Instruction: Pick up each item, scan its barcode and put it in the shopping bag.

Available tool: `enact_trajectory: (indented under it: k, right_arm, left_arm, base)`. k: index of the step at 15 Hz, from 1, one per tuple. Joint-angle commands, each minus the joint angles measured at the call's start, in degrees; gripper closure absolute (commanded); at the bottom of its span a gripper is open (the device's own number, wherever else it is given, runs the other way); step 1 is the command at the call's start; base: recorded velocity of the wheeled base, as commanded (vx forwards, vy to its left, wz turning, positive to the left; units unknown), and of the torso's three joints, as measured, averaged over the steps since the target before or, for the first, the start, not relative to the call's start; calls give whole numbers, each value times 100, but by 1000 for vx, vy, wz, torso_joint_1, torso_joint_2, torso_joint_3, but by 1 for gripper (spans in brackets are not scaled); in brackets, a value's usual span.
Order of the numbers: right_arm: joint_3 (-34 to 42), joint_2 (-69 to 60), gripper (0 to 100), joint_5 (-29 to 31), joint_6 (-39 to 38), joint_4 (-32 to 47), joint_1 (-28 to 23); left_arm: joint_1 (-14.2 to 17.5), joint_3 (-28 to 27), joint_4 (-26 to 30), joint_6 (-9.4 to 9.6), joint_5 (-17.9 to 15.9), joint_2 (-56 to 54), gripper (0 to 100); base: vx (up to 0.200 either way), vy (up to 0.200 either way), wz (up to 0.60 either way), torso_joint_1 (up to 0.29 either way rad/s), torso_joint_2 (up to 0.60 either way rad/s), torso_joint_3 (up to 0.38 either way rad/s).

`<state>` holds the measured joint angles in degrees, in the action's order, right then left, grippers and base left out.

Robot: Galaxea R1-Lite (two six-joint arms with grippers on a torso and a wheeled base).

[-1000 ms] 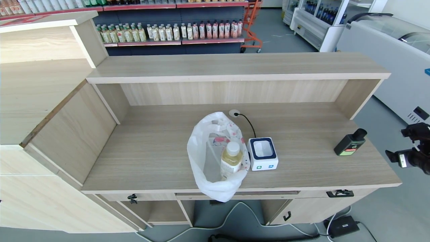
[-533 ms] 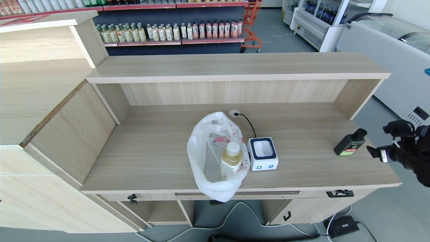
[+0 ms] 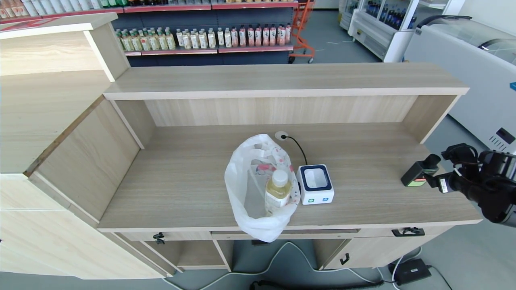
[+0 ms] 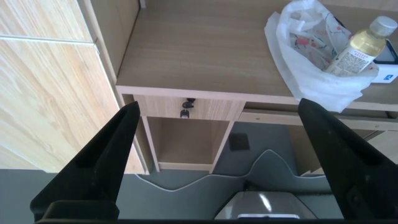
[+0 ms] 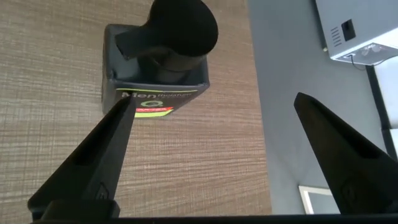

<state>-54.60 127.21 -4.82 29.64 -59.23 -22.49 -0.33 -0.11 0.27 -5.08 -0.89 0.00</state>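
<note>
Over the last second the right gripper [image 5: 211, 102] has swung in from beyond the tabletop's [image 3: 193, 177] right end, its spread jaws now just beside the black bottle [image 3: 413, 175] lying there, well apart from the shopping bag [image 3: 242, 189], so a grasp looks close.

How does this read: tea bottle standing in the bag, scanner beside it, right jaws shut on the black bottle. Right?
Wrong on the jaws. The right wrist view shows the right gripper with jaws open, the black bottle lying free on the counter. Tea bottle in the bag, scanner beside it: correct.
</note>
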Motion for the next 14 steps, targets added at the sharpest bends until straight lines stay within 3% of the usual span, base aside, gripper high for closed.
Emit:
enact_trajectory:
  k: [1,14]
  right_arm:
    - [-86,138,0,-2,7,-9,78]
    - [-719,726,0,-11,-459,0,623]
  left_arm:
    - [-2,2,0,-1,1,0,0]
    - [-2,-7,0,-1,1,0,0]
  base:
    - [0,0,0,0,0,0]
    - [0,0,0,0,0,0]
